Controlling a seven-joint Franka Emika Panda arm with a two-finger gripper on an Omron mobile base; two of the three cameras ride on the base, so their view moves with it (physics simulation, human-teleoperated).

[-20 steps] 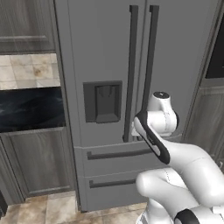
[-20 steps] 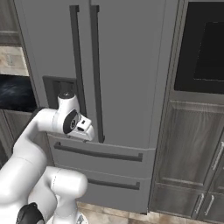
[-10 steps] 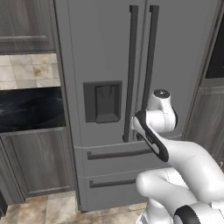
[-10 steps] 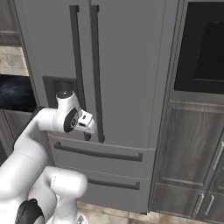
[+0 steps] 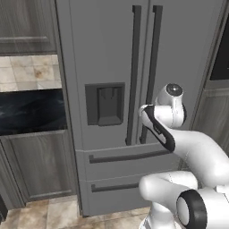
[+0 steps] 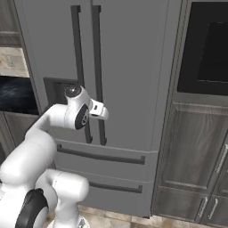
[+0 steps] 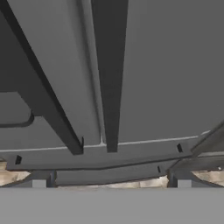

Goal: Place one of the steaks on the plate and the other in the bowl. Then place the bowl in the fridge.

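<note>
Grey fridge [image 5: 112, 53] doors shut; right base view adds a dark oven [image 6: 209, 49].

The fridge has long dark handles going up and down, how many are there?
2. Both run side by side down the middle of the fridge: the left door's handle and the right door's handle, one on each side of the door seam.

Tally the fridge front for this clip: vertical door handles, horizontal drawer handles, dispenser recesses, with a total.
Vertical door handles: 2
Horizontal drawer handles: 2
Dispenser recesses: 1
Total: 5
</note>
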